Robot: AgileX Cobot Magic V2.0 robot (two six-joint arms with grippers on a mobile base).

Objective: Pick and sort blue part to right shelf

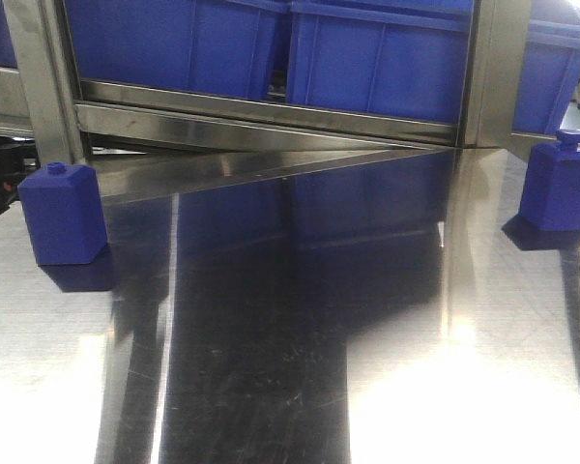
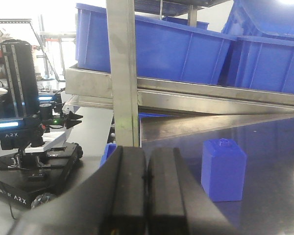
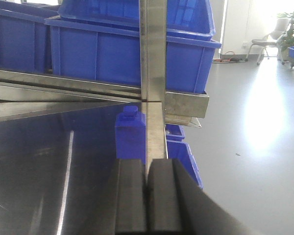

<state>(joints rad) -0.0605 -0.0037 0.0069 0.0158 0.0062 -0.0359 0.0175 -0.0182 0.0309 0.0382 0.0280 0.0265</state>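
Left gripper [image 2: 146, 154]: pads pressed together, nothing between them. Right gripper [image 3: 147, 164]: same, together and empty. Blue part [image 2: 223, 169] stands upright on the steel table [image 1: 300, 387], ahead and to the right of the left gripper and not touching it. It sits near the table's back-left corner, beside the left post [image 2: 122, 73] of the shelf rack [image 1: 271, 108]. The flanged-cap block [image 3: 131, 134] is at the back-right corner, standing in front of the right post [image 3: 154, 73] in the right wrist view. Wide bare steel between the two blocks. The rack's lower rail runs along the table's back edge, with blue bins [image 1: 377, 58] above it. Off the right edge there's a lower blue bin [image 3: 186, 159], then open floor [image 3: 255, 147]. Off the left edge there's a second robot rig [image 2: 19, 98] with "ARX" readable on its column and base.
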